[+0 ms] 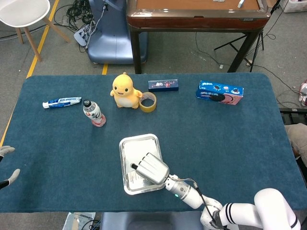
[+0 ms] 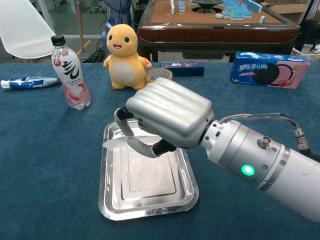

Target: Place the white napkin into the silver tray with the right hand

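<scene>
Over the silver tray near the table's front edge, your right hand hovers with fingers curled around the white napkin, pinching it above the tray floor. Most of the napkin is hidden under the palm; only a thin pale edge pokes out toward the tray's left rim in the chest view, and in the head view a creased white patch shows beside the hand. The napkin does not touch the tray floor. Your left hand is cut off at the table's left edge, fingers apart, holding nothing. Along the far edge stand a yellow plush toy, a tape roll, a dark box and a blue cookie box; a bottle and toothpaste tube lie toward the left.
</scene>
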`<act>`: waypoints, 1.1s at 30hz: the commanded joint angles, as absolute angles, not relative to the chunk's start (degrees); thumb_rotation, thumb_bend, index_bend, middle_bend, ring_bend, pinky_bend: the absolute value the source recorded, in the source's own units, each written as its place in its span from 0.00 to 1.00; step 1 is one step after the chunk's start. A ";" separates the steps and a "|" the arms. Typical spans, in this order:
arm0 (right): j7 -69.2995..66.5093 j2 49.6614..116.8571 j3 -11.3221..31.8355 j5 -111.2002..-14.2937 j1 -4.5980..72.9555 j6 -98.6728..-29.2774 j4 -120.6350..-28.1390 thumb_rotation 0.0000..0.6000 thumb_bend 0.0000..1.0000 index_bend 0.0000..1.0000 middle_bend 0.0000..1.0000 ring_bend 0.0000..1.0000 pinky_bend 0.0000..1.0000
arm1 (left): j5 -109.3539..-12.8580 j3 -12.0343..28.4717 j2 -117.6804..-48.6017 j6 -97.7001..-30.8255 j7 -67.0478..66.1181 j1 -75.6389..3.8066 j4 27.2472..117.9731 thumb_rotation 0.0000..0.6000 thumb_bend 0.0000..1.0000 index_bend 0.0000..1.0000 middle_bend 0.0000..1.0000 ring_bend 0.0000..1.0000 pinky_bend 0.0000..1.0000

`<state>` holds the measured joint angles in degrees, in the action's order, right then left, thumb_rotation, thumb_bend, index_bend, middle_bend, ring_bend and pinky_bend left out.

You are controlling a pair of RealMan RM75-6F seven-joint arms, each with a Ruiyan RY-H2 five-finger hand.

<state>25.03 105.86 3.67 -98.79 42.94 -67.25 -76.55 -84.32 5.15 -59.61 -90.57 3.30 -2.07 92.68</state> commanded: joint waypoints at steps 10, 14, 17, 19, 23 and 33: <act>21.26 106.21 3.11 -99.44 43.03 -67.79 -72.72 1.00 0.48 0.62 1.00 1.00 1.00 | -84.26 5.12 -59.58 -90.38 3.26 -2.09 92.76 1.00 0.22 0.28 0.27 0.21 0.42; 20.89 106.48 3.22 -99.15 42.98 -67.72 -71.88 1.00 0.47 0.62 1.00 1.00 1.00 | -84.37 5.12 -59.59 -90.50 3.16 -2.06 92.85 1.00 0.22 0.28 0.27 0.21 0.42; 20.80 106.52 3.12 -98.92 42.84 -67.60 -71.98 1.00 0.46 0.62 1.00 1.00 1.00 | -84.20 5.16 -59.59 -90.38 3.22 -2.08 92.78 1.00 0.22 0.28 0.27 0.21 0.42; 20.89 106.53 3.12 -98.87 42.70 -67.76 -72.28 1.00 0.44 0.62 1.00 1.00 1.00 | -84.20 5.14 -59.57 -90.31 3.28 -2.09 92.78 1.00 0.22 0.28 0.27 0.21 0.42; 21.09 106.75 3.32 -98.58 42.41 -68.08 -73.12 1.00 0.37 0.62 1.00 1.00 1.00 | -84.32 5.12 -59.56 -90.38 3.25 -2.07 92.84 1.00 0.22 0.28 0.27 0.21 0.42; 19.50 109.79 3.42 -98.34 41.97 -69.06 -71.30 1.00 0.35 0.62 1.00 1.00 1.00 | -84.37 4.99 -59.48 -90.14 3.19 -2.11 92.91 1.00 0.22 0.28 0.27 0.21 0.42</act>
<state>19.67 109.59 3.43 -98.36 42.04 -68.92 -71.45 -84.37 4.99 -59.48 -90.13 3.19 -2.11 92.91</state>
